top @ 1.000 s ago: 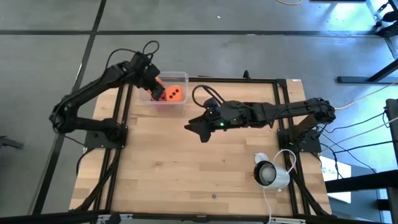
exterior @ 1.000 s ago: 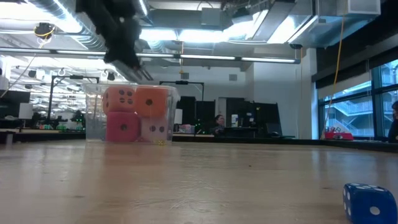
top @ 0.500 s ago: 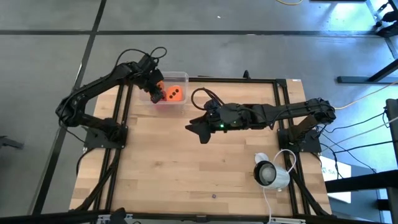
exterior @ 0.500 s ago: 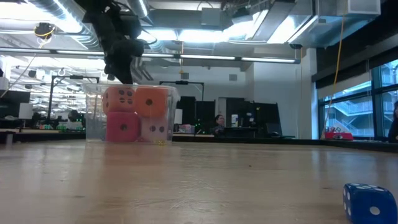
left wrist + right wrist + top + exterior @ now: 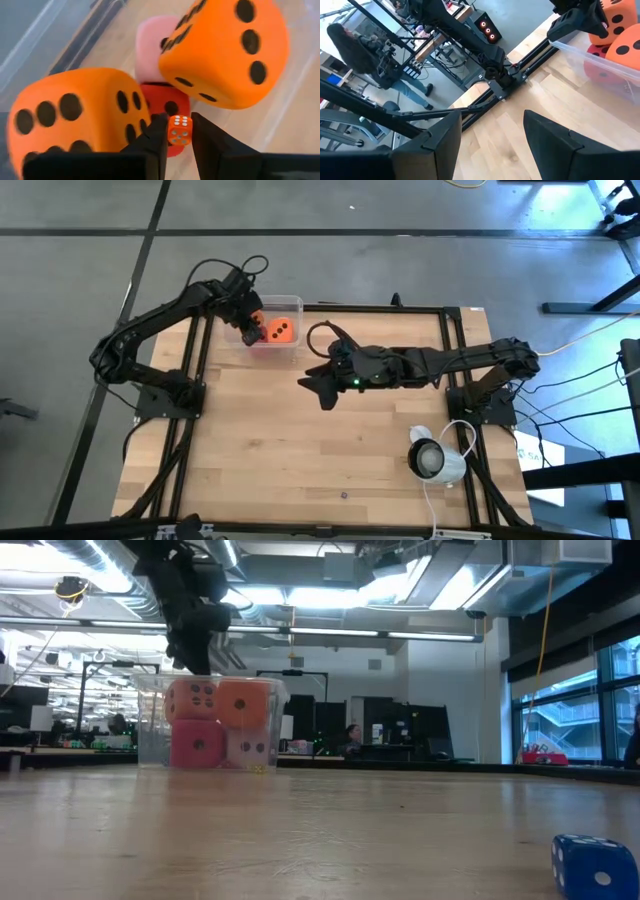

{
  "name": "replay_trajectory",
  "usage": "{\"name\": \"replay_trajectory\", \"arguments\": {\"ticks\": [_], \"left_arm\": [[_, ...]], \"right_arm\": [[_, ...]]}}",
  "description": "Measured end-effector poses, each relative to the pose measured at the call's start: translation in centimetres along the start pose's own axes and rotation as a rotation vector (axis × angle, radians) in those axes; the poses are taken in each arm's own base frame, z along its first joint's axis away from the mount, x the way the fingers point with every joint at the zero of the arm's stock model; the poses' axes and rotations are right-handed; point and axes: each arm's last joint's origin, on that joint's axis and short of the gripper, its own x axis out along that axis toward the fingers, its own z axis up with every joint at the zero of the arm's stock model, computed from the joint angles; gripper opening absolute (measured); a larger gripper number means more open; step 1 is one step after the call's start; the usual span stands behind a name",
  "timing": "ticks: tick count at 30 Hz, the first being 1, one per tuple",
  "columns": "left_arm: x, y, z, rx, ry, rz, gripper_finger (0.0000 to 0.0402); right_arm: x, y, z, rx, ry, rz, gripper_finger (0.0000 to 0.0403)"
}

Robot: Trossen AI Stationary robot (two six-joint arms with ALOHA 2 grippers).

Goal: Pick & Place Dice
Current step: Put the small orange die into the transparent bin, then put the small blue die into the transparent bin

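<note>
Four large dice sit in a clear plastic bin (image 5: 291, 304) at the upper left of the table in the high view, against the table's far edge. In the low view the bin (image 5: 150, 735) is left of centre. Two orange dice (image 5: 220, 700) are stacked on top, a red die (image 5: 197, 746) is at lower left and a pale pink die (image 5: 251, 747) at lower right. All four show pip faces toward that camera. As cubes, they have no long axis. In the left wrist view one orange die (image 5: 225, 50) is tilted on a corner, and the other (image 5: 75, 115) leans beside it, with the red and pink dice showing between them.

The left gripper (image 5: 250, 330) hangs over the left part of the bin, just above the top dice. Its jaws are nearly together, pinching a small orange die (image 5: 180, 130) with white pips, six-face toward the wrist camera. The bin's walls and the piled dice crowd closely around it.

The right gripper (image 5: 318, 387) waits over the middle of the table, well apart from the bin. Its jaws are about half open and hold nothing.

A white round device (image 5: 437, 459) on a cord lies at the table's lower right. A blue die (image 5: 595, 865) rests alone at the low view's bottom right corner. A person (image 5: 357, 50) is in the room beyond the table.
</note>
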Motion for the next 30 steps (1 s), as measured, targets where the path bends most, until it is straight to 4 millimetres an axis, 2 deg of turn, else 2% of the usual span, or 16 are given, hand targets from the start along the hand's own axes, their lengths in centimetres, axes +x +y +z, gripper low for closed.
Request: {"name": "replay_trajectory", "arguments": {"ticks": [5,12,16,19,24,27,30], "left_arm": [[0.1,-0.5,0.1,0.01,0.004,0.007,0.0099],[0.2,-1.1,0.2,0.043,0.003,-0.016,0.0171],[-0.4,-1.1,0.6,-0.005,-0.006,0.005,0.0206],[-2.3,-1.2,1.9,-0.063,-0.061,-0.004,0.0216],[-7.5,-2.1,4.0,-0.074,-0.193,-0.139,0.0217],[-10.3,-3.6,4.1,-0.013,-0.293,-0.267,0.0215],[-12.0,-5.2,3.1,0.044,-0.343,-0.352,0.0214]], "right_arm": [[0.2,-0.1,-0.1,-0.005,0.004,-0.005,0.0214],[0.1,0.0,-0.2,-0.026,-0.002,-0.01,0.0214],[0.0,0.2,-0.7,-0.038,-0.001,-0.033,0.0214],[-0.2,0.0,-1.5,-0.066,0.049,-0.09,0.0214],[-0.9,-0.7,-3.7,-0.065,0.204,-0.22,0.0214],[-1.7,-0.3,-5.3,-0.111,0.279,-0.25,0.0214],[-2.4,1.0,-6.8,-0.205,0.32,-0.202,0.0214]]}}
